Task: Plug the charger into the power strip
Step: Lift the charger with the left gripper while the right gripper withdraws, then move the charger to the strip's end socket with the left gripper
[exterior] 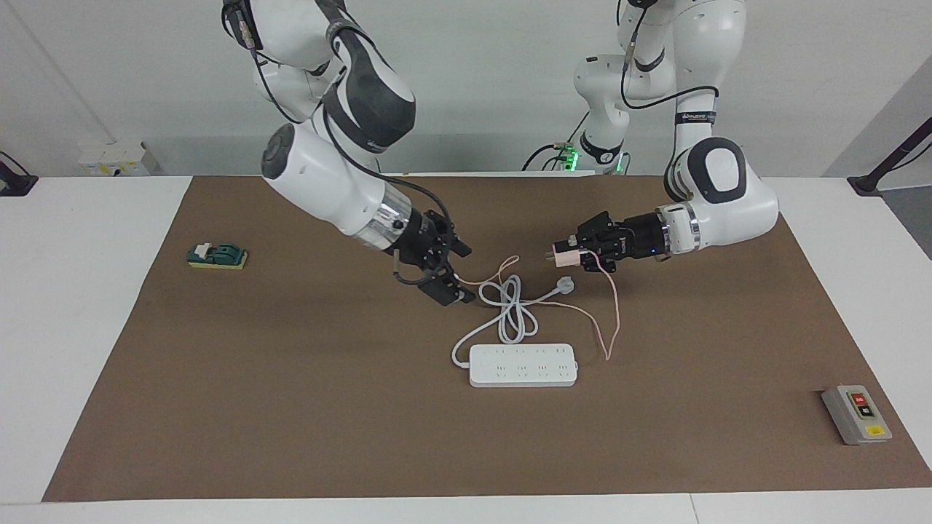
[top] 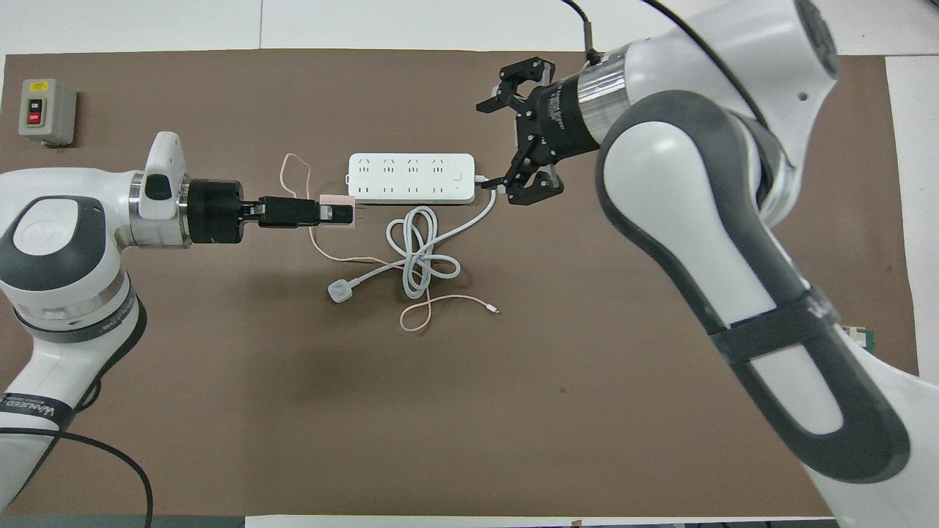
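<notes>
The pale pink charger (exterior: pixel 562 255) (top: pixel 351 222) is in my left gripper (exterior: pixel 575 255) (top: pixel 331 213), which is shut on it and holds it in the air. Its two prongs point sideways toward the right arm's end of the table. Its thin pink cable (exterior: pixel 614 313) (top: pixel 331 257) hangs down and loops over the mat. The white power strip (exterior: pixel 523 365) (top: pixel 411 177) lies flat on the mat, sockets up. My right gripper (exterior: pixel 457 271) (top: pixel 522 136) is open and empty, up in the air over the strip's cord end.
The strip's thick white cord (exterior: pixel 510 309) (top: pixel 418 253) lies coiled nearer to the robots than the strip and ends in a round white plug (exterior: pixel 565 284) (top: pixel 339 292). A grey button box (exterior: pixel 855 413) (top: pixel 45 111) stands at the left arm's end. A green object on a yellow pad (exterior: pixel 217 256) lies at the right arm's end.
</notes>
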